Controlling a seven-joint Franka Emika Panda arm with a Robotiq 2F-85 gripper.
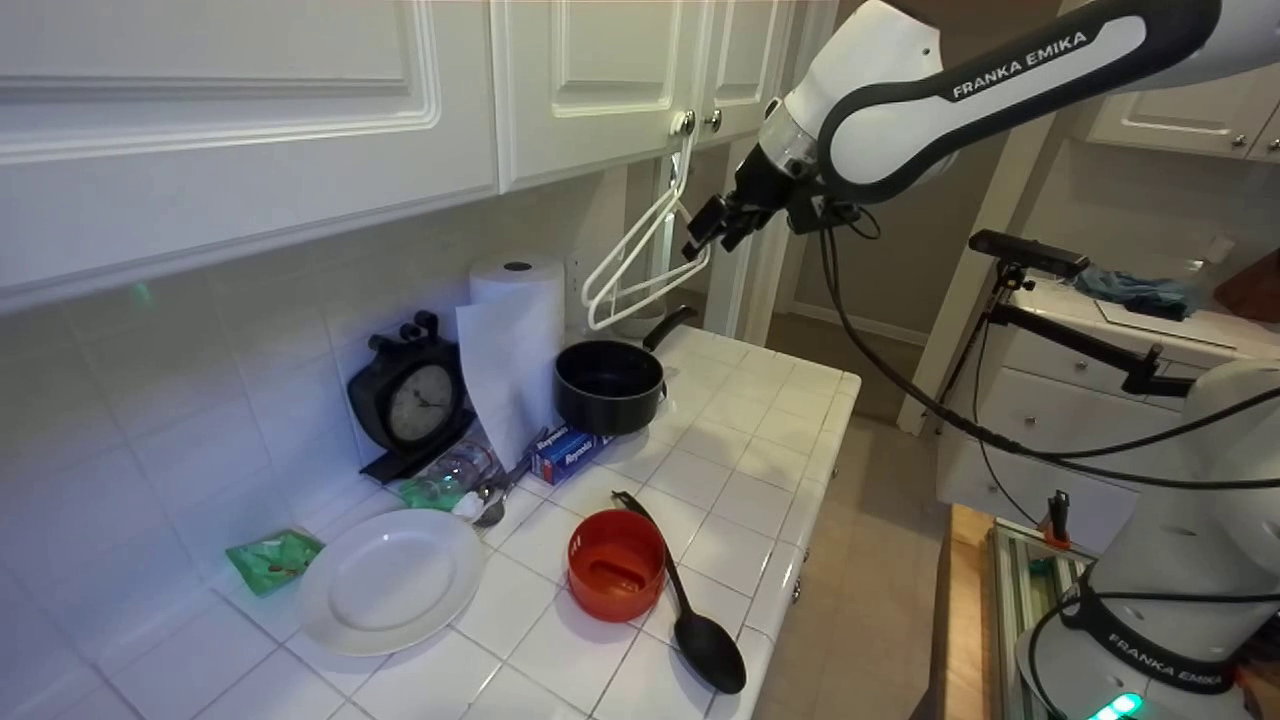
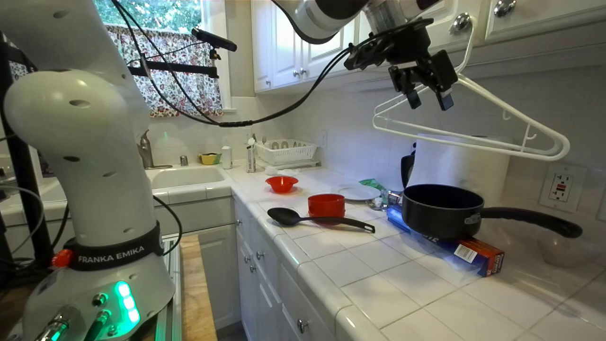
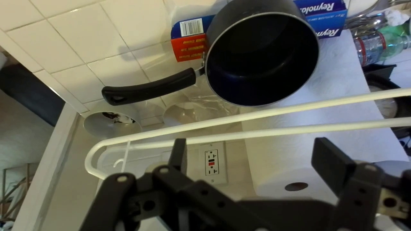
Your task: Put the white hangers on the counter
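"FRANKA EMIKA" on robot arm point(image 1: 985, 92), again on base point(image 2: 102, 279), "Reynolds" on blue box point(image 1: 568, 455)

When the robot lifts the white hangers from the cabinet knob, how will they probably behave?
The white hangers are probably light and fairly stiff, being thin yet straight-sided. They may swing, since they hang from the cabinet knob. Smooth and rounded, they might twist when gripped.

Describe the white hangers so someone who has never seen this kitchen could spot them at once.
Above the tiled counter, find the white wall cabinets. From a round metal knob on them hang the white hangers, close to the open gripper. They are thin, open triangular frames hanging in mid-air, unlike the solid, upright paper-towel roll nearby, which is also white.
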